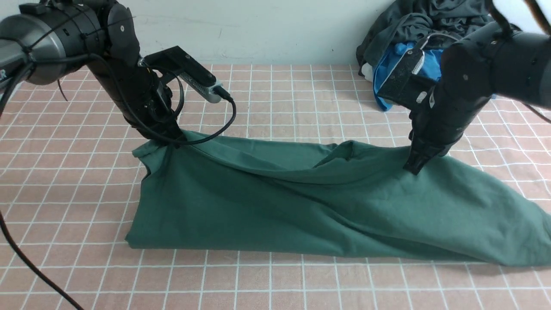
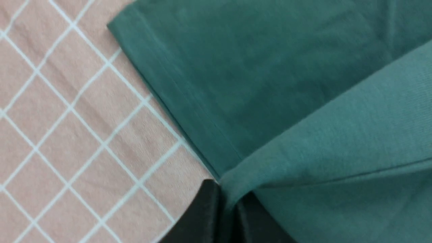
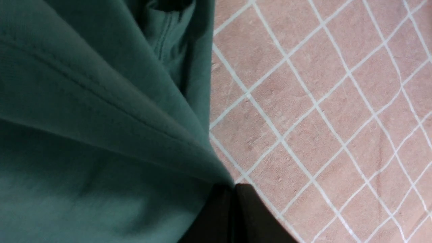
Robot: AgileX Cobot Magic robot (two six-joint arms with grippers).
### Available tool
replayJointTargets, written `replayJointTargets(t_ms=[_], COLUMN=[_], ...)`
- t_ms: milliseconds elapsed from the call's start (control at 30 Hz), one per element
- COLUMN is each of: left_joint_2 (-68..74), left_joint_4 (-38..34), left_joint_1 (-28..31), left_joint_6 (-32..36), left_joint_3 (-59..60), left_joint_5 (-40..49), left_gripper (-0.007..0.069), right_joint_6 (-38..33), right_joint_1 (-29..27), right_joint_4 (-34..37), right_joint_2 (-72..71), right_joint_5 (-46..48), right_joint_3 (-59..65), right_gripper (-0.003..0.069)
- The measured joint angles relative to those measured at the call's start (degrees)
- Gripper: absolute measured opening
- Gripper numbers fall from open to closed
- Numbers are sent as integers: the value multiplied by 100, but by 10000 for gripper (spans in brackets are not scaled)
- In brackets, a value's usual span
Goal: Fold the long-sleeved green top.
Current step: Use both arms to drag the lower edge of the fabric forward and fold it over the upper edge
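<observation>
The green long-sleeved top [image 1: 301,202] lies across the checked tablecloth, doubled over lengthwise with its fold along the near edge. My left gripper [image 1: 170,140] is shut on the top's far left corner, lifted slightly; in the left wrist view a pinch of green cloth [image 2: 303,135] runs between the dark fingers [image 2: 202,216]. My right gripper [image 1: 415,165] is shut on the top's far edge at the right; in the right wrist view the cloth [image 3: 101,118] is drawn into the closed black fingertips [image 3: 249,216]. The sleeves and the neck are hidden in the folds.
A heap of dark grey clothing [image 1: 413,21] with a bright blue garment [image 1: 387,77] sits at the back right by the wall. The pink checked tablecloth [image 1: 275,284] covers the table. A black cable [image 1: 26,258] runs down the left side.
</observation>
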Motion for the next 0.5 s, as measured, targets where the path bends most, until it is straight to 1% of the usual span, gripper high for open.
replayJointTargets(t_ms=[33,67,133,167,233,333,467,500], left_joint_2=[72,224,345,358,484,587,691,720], left_joint_4=[0,21,55,62,69,69,69,75], left_joint_1=[0,0,0,0,0,0,0,0], left_joint_6=[0,0,0,0,0,0,0,0], left_joint_3=[-77,-260,-395,-412,-574,-624,-641,-641], left_joint_5=[0,0,-24,-21,-88,-379,-708,-762], left_gripper=[17,17,17,17,17,17,33,49], right_joint_6=[190,528,818,847,1123,1343,1623,1724], right_joint_1=[-14,-57,-100,-110,-152,-197,-272,-293], right_joint_4=[-105,-296,-420,-440,-484,-513,-560,-584], right_joint_2=[71,198,273,288,364,473,549,554], right_joint_5=[-7,-57,-135,-146,-272,-449,-700,-761], right_joint_3=[-54,-131,-167,-167,-181,-197,-204,-204], right_gripper=[-5,-5,-5,-5,-5,1,39,57])
